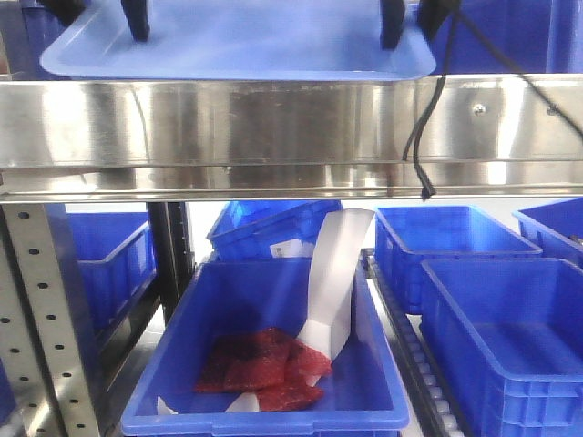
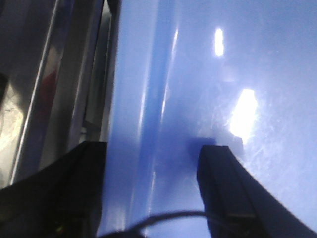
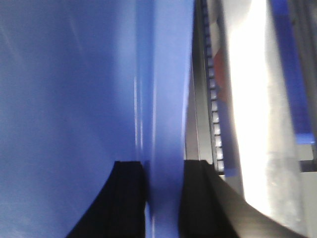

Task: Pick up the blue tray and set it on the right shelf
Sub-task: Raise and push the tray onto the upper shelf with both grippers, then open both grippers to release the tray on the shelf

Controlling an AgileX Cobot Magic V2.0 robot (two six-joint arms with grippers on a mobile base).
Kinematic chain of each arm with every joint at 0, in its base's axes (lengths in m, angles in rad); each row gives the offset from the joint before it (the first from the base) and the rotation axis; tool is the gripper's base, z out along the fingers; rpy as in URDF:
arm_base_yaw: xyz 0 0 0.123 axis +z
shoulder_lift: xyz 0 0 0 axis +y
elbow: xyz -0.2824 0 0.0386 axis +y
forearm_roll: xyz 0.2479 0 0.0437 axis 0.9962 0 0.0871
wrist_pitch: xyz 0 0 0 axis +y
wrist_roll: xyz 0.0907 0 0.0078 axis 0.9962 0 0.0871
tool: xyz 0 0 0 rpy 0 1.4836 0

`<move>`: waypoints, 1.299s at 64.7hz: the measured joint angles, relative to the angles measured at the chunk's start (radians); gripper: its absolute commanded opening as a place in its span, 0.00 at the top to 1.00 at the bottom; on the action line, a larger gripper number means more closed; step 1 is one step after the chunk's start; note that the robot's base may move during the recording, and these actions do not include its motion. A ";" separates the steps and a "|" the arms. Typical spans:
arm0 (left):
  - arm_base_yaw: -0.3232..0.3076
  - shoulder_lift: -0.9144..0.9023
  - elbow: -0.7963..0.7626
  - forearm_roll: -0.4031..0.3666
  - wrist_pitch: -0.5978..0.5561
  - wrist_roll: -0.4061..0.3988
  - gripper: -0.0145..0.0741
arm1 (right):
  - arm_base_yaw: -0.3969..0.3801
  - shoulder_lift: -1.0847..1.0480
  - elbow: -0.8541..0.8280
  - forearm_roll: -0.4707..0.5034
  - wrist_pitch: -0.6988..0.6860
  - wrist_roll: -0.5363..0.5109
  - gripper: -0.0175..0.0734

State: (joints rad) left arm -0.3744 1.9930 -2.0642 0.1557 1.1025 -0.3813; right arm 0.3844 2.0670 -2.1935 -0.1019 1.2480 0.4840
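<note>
The blue tray [image 1: 246, 45] lies flat on the right shelf [image 1: 273, 118], just behind its shiny steel front rail. My left gripper [image 1: 100, 16] is at the tray's left end. In the left wrist view this gripper [image 2: 153, 191] is open and straddles the tray's [image 2: 223, 74] rim: one finger outside it, the other inside and apart from the wall. My right gripper [image 1: 412, 18] is at the tray's right end. The right wrist view shows it [image 3: 164, 198] shut on the tray's [image 3: 74, 99] rim, with the fingers [image 3: 131, 198] pressed to both sides.
A black cable [image 1: 424, 155] hangs over the front rail at the right. Below the shelf stand deep dark-blue bins [image 1: 496, 337]; the front one [image 1: 264, 364] holds red bags and a white paper strip. A perforated upright [image 1: 46, 309] rises at the lower left.
</note>
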 measured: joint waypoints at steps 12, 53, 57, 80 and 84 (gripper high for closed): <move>0.011 0.016 0.000 -0.004 0.006 -0.002 0.50 | 0.000 0.001 0.000 0.004 -0.018 -0.009 0.36; 0.084 0.016 -0.002 -0.072 0.022 -0.004 0.50 | 0.014 0.010 -0.002 0.024 -0.092 -0.019 0.25; 0.084 0.016 -0.002 -0.072 0.022 -0.004 0.53 | 0.014 0.010 -0.002 0.023 -0.091 -0.019 0.25; 0.084 0.018 -0.002 -0.073 0.018 -0.004 0.89 | 0.014 0.010 -0.002 0.018 -0.106 -0.022 0.76; 0.084 0.018 -0.008 -0.085 0.021 0.023 0.89 | 0.014 0.010 -0.006 0.018 -0.112 -0.022 0.75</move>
State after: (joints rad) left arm -0.2902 2.0112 -2.0722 0.0712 1.1240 -0.3586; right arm 0.3988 2.0775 -2.1996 -0.0839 1.1356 0.4623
